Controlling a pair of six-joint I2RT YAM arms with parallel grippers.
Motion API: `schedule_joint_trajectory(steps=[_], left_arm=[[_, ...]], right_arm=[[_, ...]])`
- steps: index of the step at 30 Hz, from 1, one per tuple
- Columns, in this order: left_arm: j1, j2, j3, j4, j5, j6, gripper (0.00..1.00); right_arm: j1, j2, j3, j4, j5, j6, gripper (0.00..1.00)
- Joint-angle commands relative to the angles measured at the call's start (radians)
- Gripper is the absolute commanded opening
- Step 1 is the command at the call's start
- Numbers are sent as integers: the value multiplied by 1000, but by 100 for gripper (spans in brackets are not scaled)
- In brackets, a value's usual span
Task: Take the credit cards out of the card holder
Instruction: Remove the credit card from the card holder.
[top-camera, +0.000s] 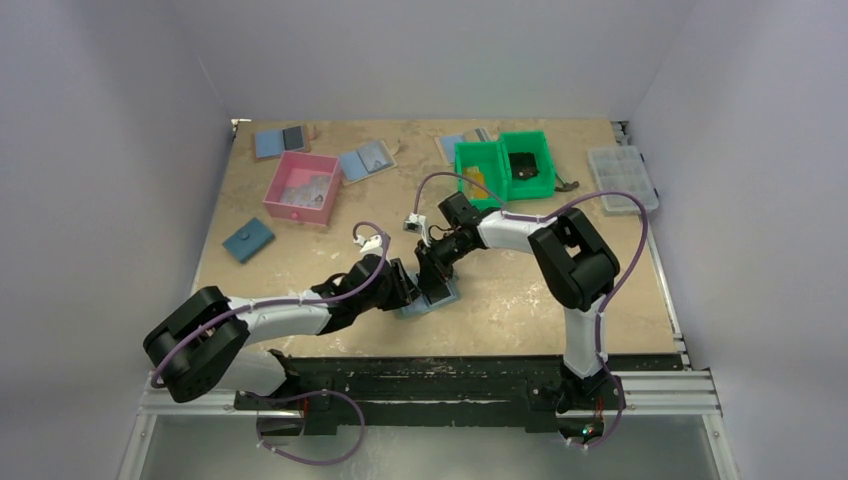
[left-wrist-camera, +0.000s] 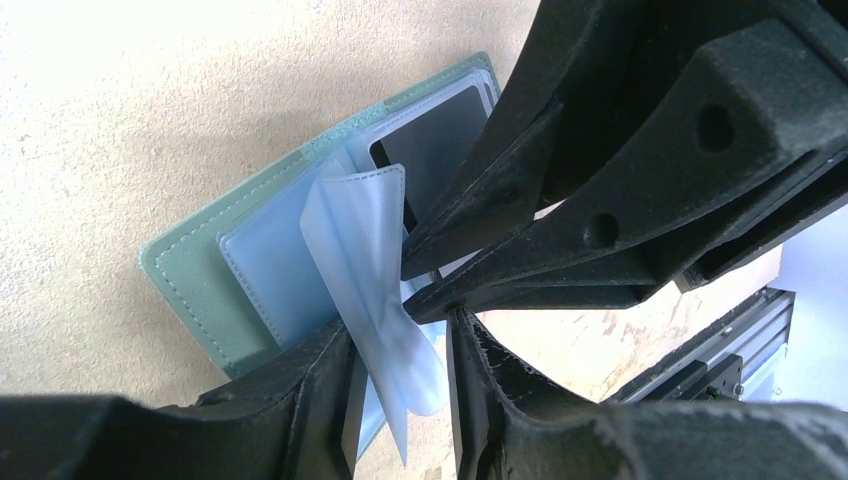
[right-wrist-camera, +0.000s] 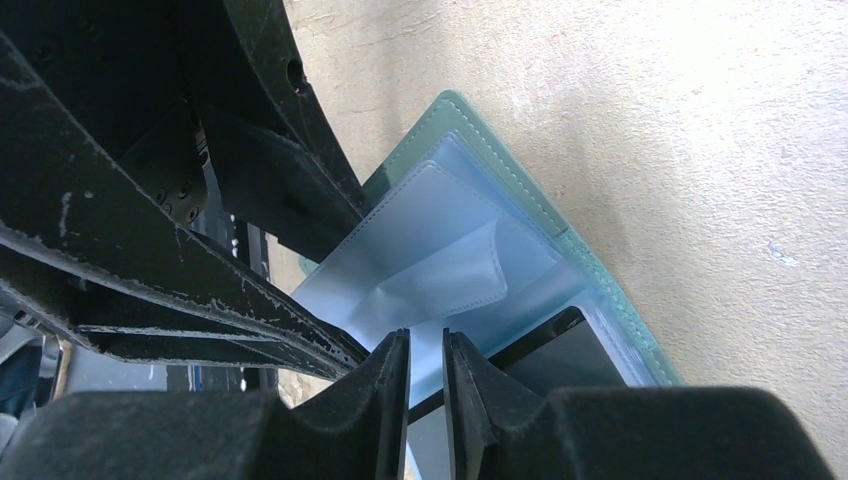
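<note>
- Evidently dealing with a light, limp card holder (top-camera: 430, 300), spread open with its grey-green cover down on the table (top-camera: 560, 290), towards the near edge and right between the two arms.
- Inside, soft translucent sleeves and a dark panel. One sleeve leaf (left-wrist-camera: 360, 240) curled up off the stack, thin and floppy enough to buckle rather than lift anything.
- No sign of the credit cards in either wrist view (just a dark panel (left-wrist-camera: 440, 140) in the pocket on the other half). Possibly tucked inside a sleeve or pocket, but cannot tell.
- Left gripper (left-wrist-camera: 400, 330): partly open, straddling the raised leaf, gap visibly wider than the film, nothing clearly clamped.
- Right gripper (right-wrist-camera: 427, 345): fingers nearly together with a slim slit left, tips against the same leaf. Pinching or merely touching, cannot tell.
- Expect slick plastic, apt to slide out of hard pads and, being so light, to drag the whole holder along.
- Better to pin the cover or a flat page with one gripper and pull with the other.
- For a card, probably stiff and thin: take it by an exposed short edge at the pocket mouth, pinch across the faces, and draw straight out along the pocket.
- Avoid gripping sleeve and card together; would only tug the holder.
</note>
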Motion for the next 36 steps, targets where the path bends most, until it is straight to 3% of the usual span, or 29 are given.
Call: schedule_joint_trajectory(steps=[1, 7, 12, 18, 22, 27, 36], left_arm=[[6, -16, -2, -49, -73, 25, 37], [6, -61, -11, -40, -71, 34, 41], [6, -171, -52, -23, -65, 57, 61], [6, -247, -34, -148, -100, 78, 63], [5, -322, -35, -182, -74, 79, 59], [-2, -383, -68, -13, 50, 59, 50], [-11, -221, -111, 228, 143, 17, 26]], right_arm=[[2, -48, 22, -14, -116, 13, 28], [2, -39, 22, -19, -160, 9, 29], [2, -41, 20, -8, -167, 17, 29], [5, -40, 4, 38, -136, 59, 29], [8, -42, -4, 64, -100, 84, 30], [23, -36, -2, 73, -72, 90, 33], [28, -43, 11, 44, -58, 56, 34]])
